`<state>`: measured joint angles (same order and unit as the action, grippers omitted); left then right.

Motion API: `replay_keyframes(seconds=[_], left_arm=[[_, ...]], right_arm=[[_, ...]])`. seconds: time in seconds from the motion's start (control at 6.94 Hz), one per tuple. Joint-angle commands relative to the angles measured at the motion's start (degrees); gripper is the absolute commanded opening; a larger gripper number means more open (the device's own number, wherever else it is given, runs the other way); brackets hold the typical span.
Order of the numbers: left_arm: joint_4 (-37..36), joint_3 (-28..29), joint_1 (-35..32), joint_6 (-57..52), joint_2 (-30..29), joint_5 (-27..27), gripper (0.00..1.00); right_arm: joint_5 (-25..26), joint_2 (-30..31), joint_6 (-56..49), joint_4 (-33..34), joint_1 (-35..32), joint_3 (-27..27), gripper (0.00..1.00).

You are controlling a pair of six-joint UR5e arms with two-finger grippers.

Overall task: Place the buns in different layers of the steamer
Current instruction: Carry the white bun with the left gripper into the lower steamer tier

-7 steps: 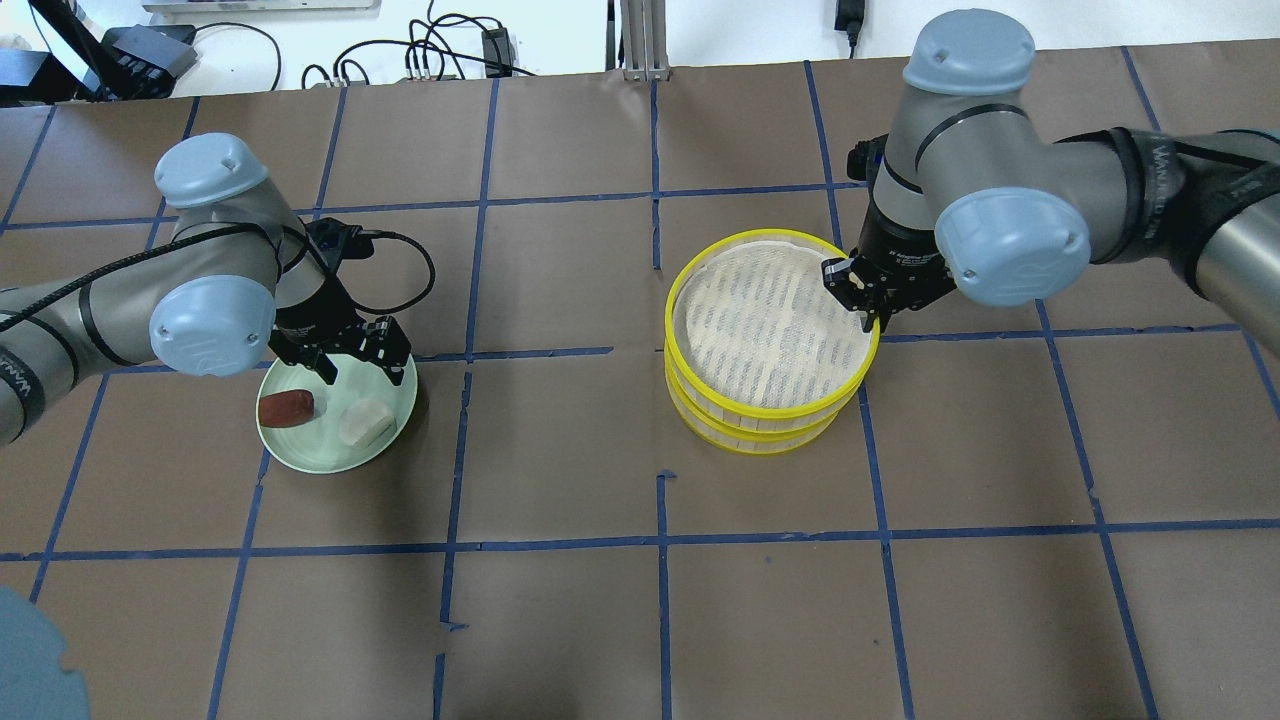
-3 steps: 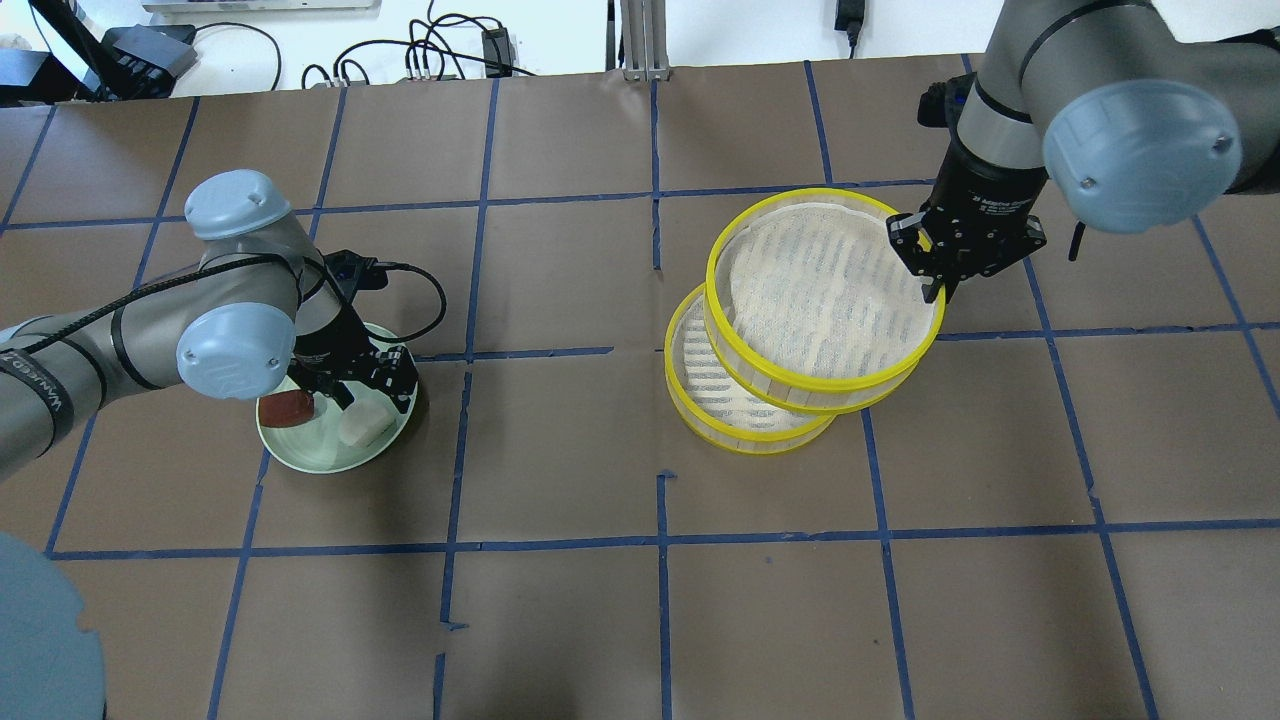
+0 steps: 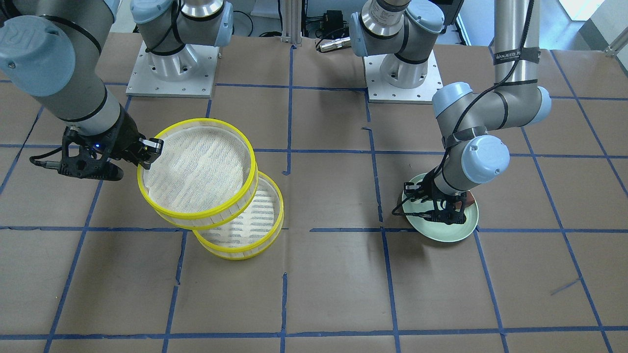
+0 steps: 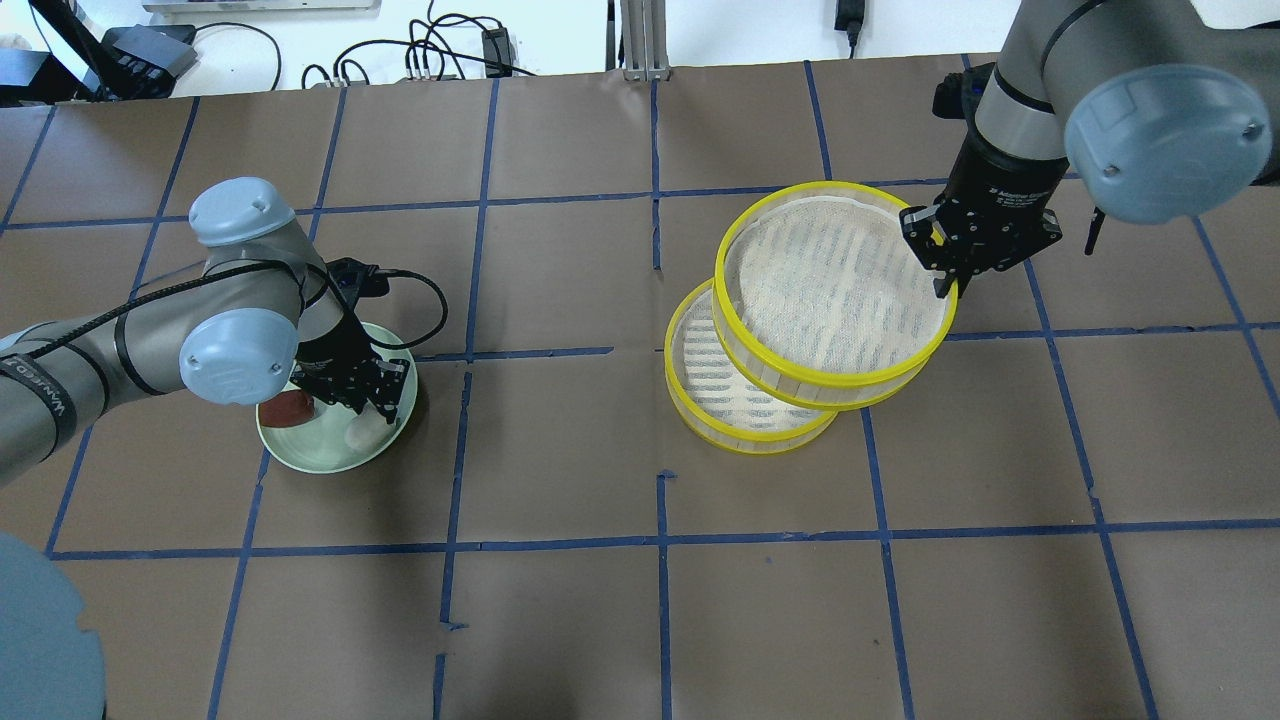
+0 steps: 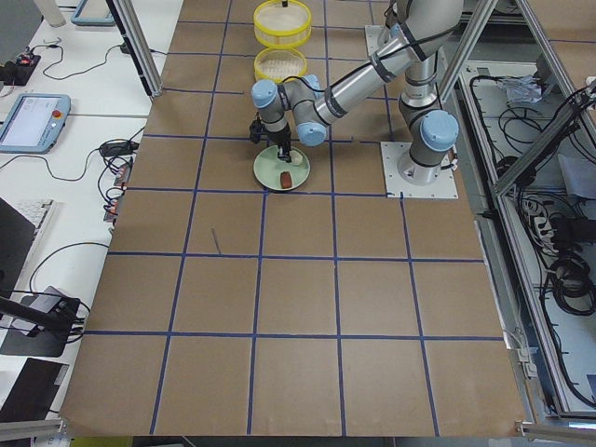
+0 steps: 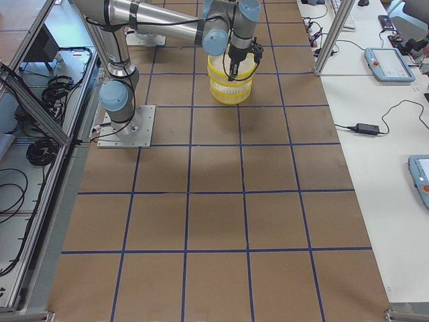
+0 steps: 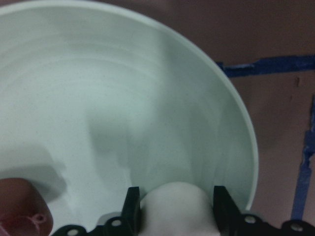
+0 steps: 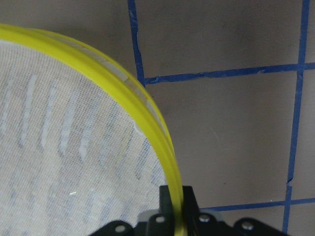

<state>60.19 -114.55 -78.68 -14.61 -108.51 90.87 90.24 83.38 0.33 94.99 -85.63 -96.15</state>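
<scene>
My left gripper [image 4: 365, 405] is down on the pale green plate [image 4: 320, 455], closing on the white bun [image 7: 177, 206], with a finger on each side of it in the left wrist view. The dark reddish-brown bun [image 4: 288, 408] lies beside it on the plate. My right gripper [image 4: 945, 285] is shut on the yellow rim [image 8: 147, 123] of the steamer's top tier [image 4: 835, 285]. It holds that tier raised and offset to the far right of the bottom tier [image 4: 715, 385], which rests on the table. Both tiers hold nothing but their mesh liners.
The table is covered in brown paper with blue tape lines. The plate sits left of centre and the steamer right of centre in the overhead view. Cables and boxes lie beyond the far edge [image 4: 430, 50]. The arm bases [image 3: 402, 73] stand at the robot's side.
My right gripper has lifted the top tier off the bottom one and carried it to the far right. My left gripper has come down onto the plate and is closing around the white bun.
</scene>
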Motion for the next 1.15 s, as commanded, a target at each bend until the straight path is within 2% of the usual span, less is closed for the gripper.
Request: replay_keyframes(seconds=[0.0, 0.14, 0.29, 0.43, 0.58, 0.86, 1.01], left_arm=[[0.37, 0.9, -0.07, 1.6, 0.84, 0.19, 0.14], [1.15, 1.86, -0.25, 2.56, 1.71, 0.27, 0.14], [5.94, 5.61, -1.12, 5.18, 2.59, 0.01, 0.14], [12.43, 12.18, -4.7, 12.17, 2.25, -1.21, 0.14], [13.8, 16.77, -10.39, 18.59, 1.73, -4.61, 0.14], [11.55, 18.75, -18.32, 37.98, 0.93, -19.86, 0.14], [3.7, 18.92, -21.66, 45.3, -1.07, -25.77, 0.14]], right_arm=[[0.19, 0.03, -0.07, -0.07, 0.28, 0.08, 0.08], [0.46, 0.38, -1.03, -0.15, 0.72, 0.26, 0.08], [0.46, 0.99, -3.21, -1.46, 2.38, 0.43, 0.08], [0.37, 1.69, -5.15, -1.56, 3.7, 0.26, 0.08], [0.72, 1.7, -5.69, -2.26, 3.97, 0.26, 0.08], [0.72, 1.7, -5.7, -2.53, 4.15, 0.17, 0.08], [0.72, 1.7, -5.78, -2.61, 4.24, 0.26, 0.08]])
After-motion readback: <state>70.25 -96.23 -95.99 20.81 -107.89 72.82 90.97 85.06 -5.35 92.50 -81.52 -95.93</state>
